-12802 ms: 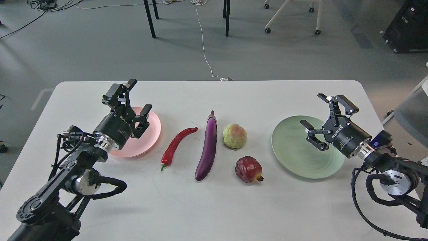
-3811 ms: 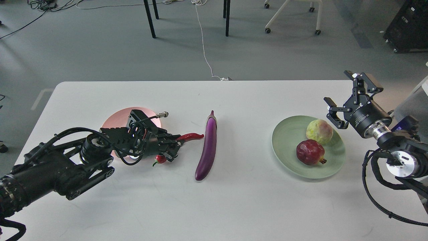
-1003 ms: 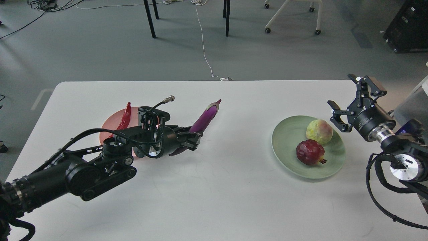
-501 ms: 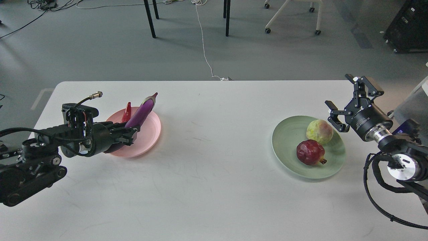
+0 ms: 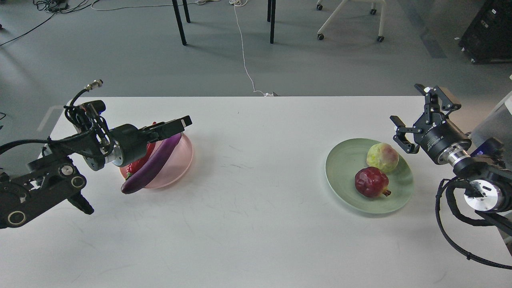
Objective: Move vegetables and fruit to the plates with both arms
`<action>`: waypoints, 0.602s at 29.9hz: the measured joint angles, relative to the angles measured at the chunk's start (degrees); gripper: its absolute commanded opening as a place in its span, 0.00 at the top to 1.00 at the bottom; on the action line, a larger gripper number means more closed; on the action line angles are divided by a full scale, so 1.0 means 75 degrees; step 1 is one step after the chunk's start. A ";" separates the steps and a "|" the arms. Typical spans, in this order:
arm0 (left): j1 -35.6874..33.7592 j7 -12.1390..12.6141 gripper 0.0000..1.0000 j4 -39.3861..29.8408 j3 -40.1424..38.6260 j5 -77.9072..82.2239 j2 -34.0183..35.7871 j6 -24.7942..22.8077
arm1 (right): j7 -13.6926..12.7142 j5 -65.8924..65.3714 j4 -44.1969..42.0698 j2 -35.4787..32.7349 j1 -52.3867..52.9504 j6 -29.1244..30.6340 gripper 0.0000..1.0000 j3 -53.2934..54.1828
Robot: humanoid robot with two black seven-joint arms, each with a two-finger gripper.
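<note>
Toward the right edge of the desk [image 5: 256, 224], the green plate [image 5: 348, 192] holds the pomegranate [image 5: 371, 182] on its near side and the yellow-green fruit [image 5: 382, 157] just behind it, close together. Toward the left edge, the pink plate [image 5: 180, 160] carries the eggplant [image 5: 152, 165], lying slantwise with its near end jutting over the rim, and the chili [image 5: 138, 163] tucked against its left side, mostly hidden. The left gripper [image 5: 170, 127] hovers above that plate, seen side-on, so I cannot tell how its jaws stand. Farther back by the right edge, the right gripper [image 5: 416, 114] hangs empty with its fingers spread wide.
</note>
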 measured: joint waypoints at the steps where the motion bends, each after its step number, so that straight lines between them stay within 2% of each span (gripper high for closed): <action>1: 0.0094 -0.0101 0.00 0.0000 -0.0193 -0.0623 -0.0177 0.0112 | 0.0000 0.0000 0.0000 0.0038 0.0004 -0.0011 0.01 0.0081; 4: 0.0514 -0.0196 0.00 0.0048 -0.1021 -0.2184 -0.0823 0.0448 | 0.0000 0.0000 0.0047 0.0136 0.0013 -0.0031 0.01 0.0244; 8: 0.1415 -0.0196 0.00 0.0306 -0.2685 -0.3117 -0.1919 0.0514 | 0.0000 0.0000 0.0057 0.0210 0.0022 0.0034 0.01 0.0299; 11: 0.2026 -0.0196 0.00 0.0518 -0.3637 -0.3210 -0.2565 0.0213 | 0.0000 0.0000 0.0058 0.0364 0.0020 0.0095 0.01 0.0330; 15: 0.2372 -0.0168 0.00 0.0908 -0.4185 -0.3229 -0.3028 -0.0454 | 0.0000 0.0000 0.0054 0.0475 -0.0012 0.0159 0.01 0.0275; 18: 0.2460 -0.0142 0.00 0.1089 -0.4374 -0.3236 -0.3217 -0.0704 | 0.0000 0.0000 0.0052 0.0485 -0.0032 0.0185 0.01 0.0215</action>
